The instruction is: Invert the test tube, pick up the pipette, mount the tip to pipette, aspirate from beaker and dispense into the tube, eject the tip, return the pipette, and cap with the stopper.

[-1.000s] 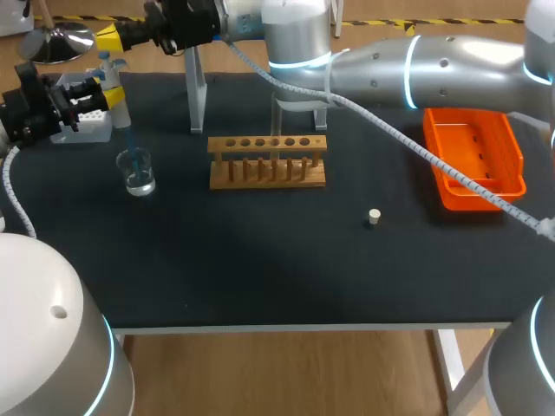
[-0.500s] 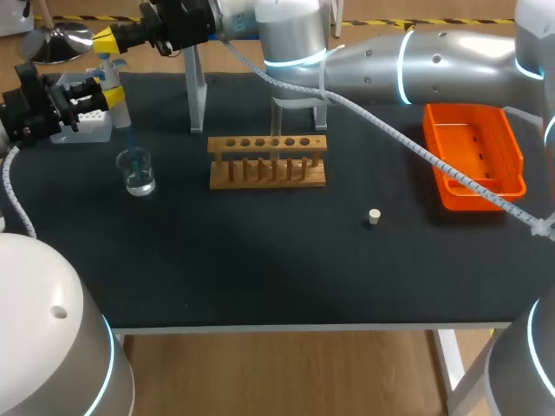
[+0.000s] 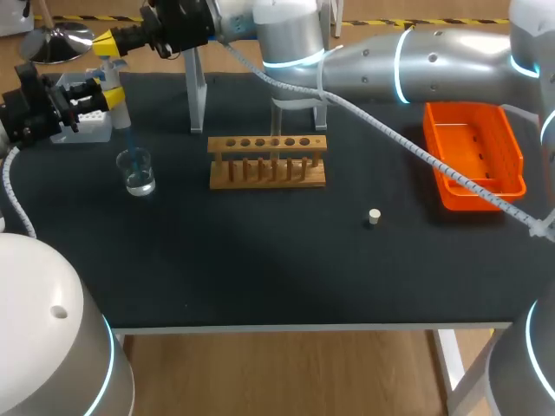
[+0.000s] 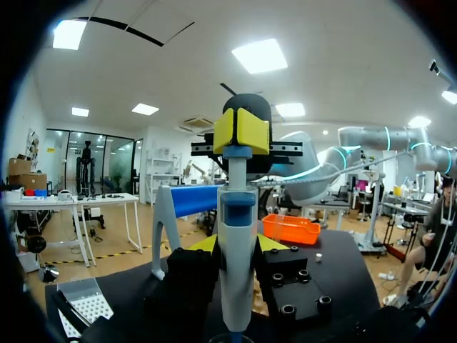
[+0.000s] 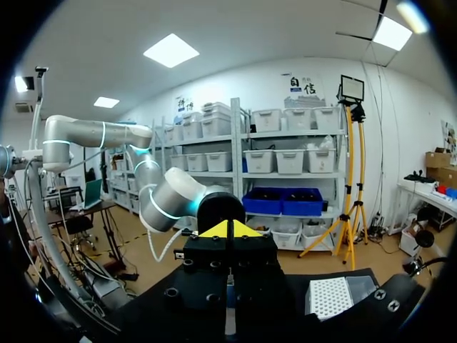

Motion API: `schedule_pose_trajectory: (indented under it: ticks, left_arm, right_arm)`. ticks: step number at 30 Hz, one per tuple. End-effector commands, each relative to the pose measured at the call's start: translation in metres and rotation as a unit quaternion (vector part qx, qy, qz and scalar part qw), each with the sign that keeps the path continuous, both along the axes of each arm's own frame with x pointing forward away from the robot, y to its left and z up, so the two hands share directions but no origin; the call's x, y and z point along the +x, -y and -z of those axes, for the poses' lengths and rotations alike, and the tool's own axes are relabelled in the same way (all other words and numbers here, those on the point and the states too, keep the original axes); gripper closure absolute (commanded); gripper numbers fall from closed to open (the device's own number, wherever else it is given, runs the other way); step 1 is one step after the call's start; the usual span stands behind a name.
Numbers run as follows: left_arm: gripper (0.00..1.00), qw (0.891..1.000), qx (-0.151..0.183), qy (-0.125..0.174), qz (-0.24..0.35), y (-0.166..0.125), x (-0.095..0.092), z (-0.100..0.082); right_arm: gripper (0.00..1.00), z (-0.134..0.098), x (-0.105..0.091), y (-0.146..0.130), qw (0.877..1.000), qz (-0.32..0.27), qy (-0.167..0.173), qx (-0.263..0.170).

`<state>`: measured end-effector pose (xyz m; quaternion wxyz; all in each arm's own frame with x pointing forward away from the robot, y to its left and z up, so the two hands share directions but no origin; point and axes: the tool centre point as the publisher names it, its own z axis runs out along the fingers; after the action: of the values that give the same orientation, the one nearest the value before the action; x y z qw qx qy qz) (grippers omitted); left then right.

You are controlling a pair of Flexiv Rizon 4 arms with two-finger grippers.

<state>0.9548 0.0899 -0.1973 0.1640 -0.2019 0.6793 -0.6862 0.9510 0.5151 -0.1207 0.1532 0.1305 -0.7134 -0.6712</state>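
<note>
Sitting nearest on the counter (image 3: 260,260): the small pale stopper (image 3: 374,217), alone, well apart from everything else. Next back, on the left side, is the glass beaker (image 3: 136,171), upright with clear liquid in the bottom. The wooden rack (image 3: 267,161) stands mid-counter. I can't make out a tube in it from here. The orange tray (image 3: 473,139) is level with the rack on the right side.

Behind the beaker, the left gripper (image 3: 85,94) is clamped on the pipette (image 4: 236,236), fingers on both sides of the body and the pipette upright. A faint bluish tip runs from its lower end down toward the beaker. I can't tell whether it reaches the liquid. The white tip box (image 3: 87,128) sits just below and beside that gripper.

The right arm reaches across from the right to the far left corner. The right gripper (image 3: 108,40) has its yellow tips pressed together with no gap, sitting right on top of the pipette's plunger. The white stand (image 3: 196,91) is at the back edge, just right of the pipette.
</note>
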Motion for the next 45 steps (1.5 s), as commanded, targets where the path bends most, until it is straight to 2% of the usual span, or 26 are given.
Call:
schedule_pose_trajectory:
  ticks: [1, 34, 37, 40, 41, 42, 43, 45]
  left_arm:
    - [1.0, 1.0, -0.001, 0.001, 0.002, -0.001, 0.0, 0.0]
    - [1.0, 1.0, -0.001, 0.001, 0.002, -0.001, 0.0, 0.0]
    - [1.0, 1.0, -0.001, 0.001, 0.002, -0.001, 0.0, 0.0]
    - [1.0, 1.0, -0.001, 0.001, 0.002, -0.001, 0.0, 0.0]
    - [1.0, 1.0, -0.001, 0.001, 0.002, -0.001, 0.0, 0.0]
    - [1.0, 1.0, -0.001, 0.001, 0.002, -0.001, 0.0, 0.0]
    - [1.0, 1.0, -0.001, 0.001, 0.002, -0.001, 0.0, 0.0]
    - [1.0, 1.0, -0.001, 0.001, 0.002, -0.001, 0.0, 0.0]
  right_arm:
    - [1.0, 0.003, 0.004, 0.0, 1.0, -0.004, 0.0, -0.004]
    - [1.0, 0.03, -0.008, 0.006, 0.999, -0.01, 0.008, -0.051]
    - [1.0, 0.024, -0.008, 0.006, 0.999, -0.007, 0.01, -0.047]
    - [1.0, 0.006, -0.009, 0.008, 0.999, -0.004, 0.015, -0.028]
    - [0.72, -0.001, -0.009, 0.011, 1.0, -0.002, 0.017, -0.021]
    - [0.5, -0.009, -0.009, 0.014, 1.0, -0.002, 0.018, -0.014]
    - [0.01, -0.016, -0.01, 0.018, 1.0, 0.0, 0.022, -0.008]
    - [0.0, -0.03, -0.01, 0.027, 1.0, 0.003, 0.026, 0.0]
